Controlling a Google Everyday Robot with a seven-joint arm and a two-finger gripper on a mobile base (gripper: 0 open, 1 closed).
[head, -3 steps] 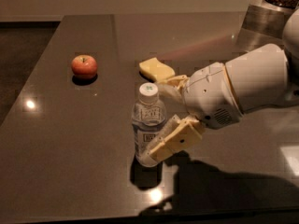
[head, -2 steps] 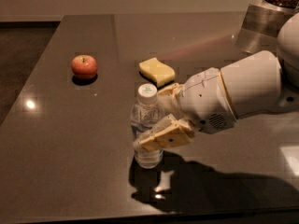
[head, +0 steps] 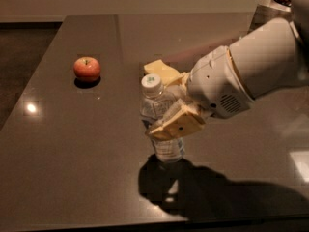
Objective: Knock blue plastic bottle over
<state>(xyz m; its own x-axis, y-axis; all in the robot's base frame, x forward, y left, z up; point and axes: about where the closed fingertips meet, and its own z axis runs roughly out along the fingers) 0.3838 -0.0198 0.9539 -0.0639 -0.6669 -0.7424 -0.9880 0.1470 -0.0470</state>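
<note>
The blue plastic bottle (head: 157, 111) is a small clear bottle with a white cap, standing near the middle of the dark table (head: 72, 144). It leans slightly, cap toward the upper left. My gripper (head: 169, 103) reaches in from the right and is closing on the bottle. Its near tan finger (head: 177, 124) lies across the front of the bottle's middle and hides its label. The other finger sits behind the bottle. The bottle's base rests on the table above its shadow.
A red apple (head: 87, 68) sits at the table's left rear. A yellow sponge (head: 159, 70) lies just behind the bottle, partly hidden by my gripper. My white arm (head: 256, 66) covers the right side. The table's front edge (head: 96, 224) is close below.
My gripper has begun to close, and its fingers now straddle the bottle. The near finger has come across the bottle's front. The bottle has tipped a little from upright.
</note>
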